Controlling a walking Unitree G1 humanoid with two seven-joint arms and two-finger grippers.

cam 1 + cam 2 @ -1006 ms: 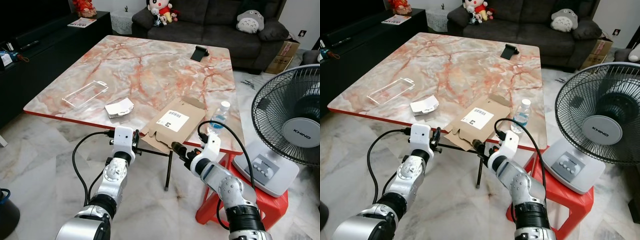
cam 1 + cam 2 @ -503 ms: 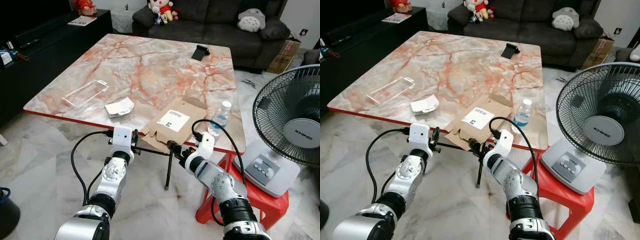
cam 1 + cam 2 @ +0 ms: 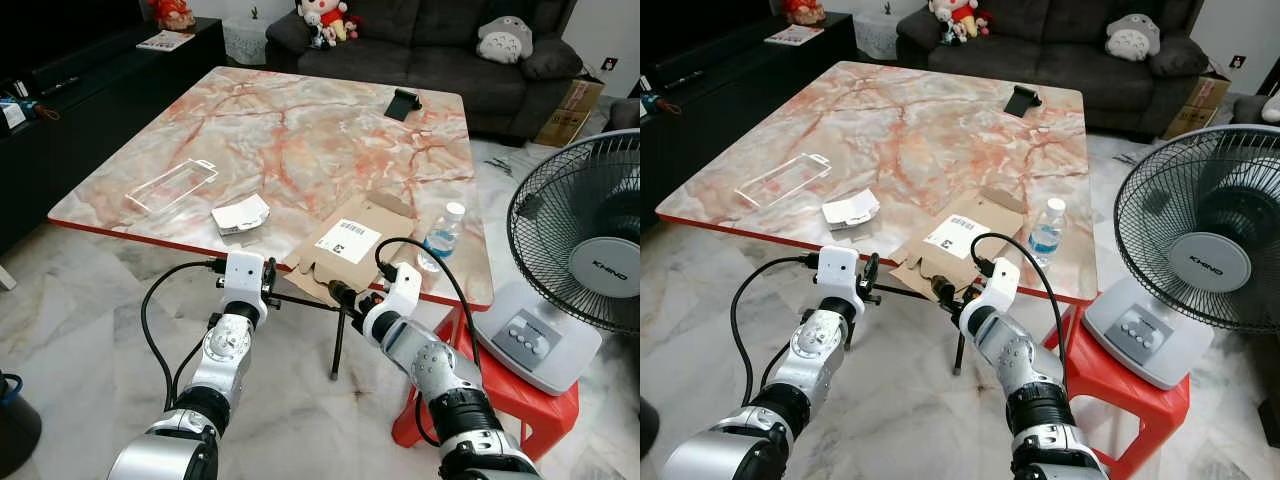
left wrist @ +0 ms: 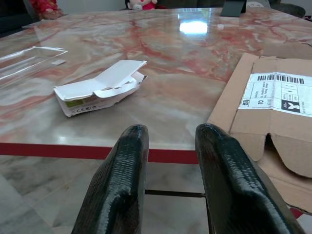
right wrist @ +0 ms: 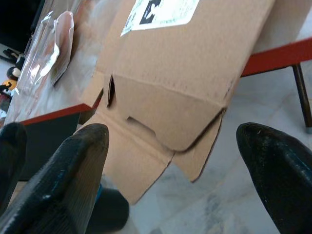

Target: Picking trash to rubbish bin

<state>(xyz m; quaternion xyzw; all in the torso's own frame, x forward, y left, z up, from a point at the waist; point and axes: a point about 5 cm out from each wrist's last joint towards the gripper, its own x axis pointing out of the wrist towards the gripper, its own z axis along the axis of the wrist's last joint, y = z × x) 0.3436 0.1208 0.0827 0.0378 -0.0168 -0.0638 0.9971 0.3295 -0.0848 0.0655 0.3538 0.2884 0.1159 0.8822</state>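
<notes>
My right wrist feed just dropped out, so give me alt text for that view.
The right claw, open, points at the flattened cardboard box, whose flaps overhang the red table edge. The box's white shipping label faces up, and clear plastic packaging lies further along the table.

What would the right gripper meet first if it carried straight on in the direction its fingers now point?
Most likely the overhanging flap of the flattened cardboard box: the open right gripper faces it squarely at the table edge, though the remaining gap is hard to judge.
</notes>
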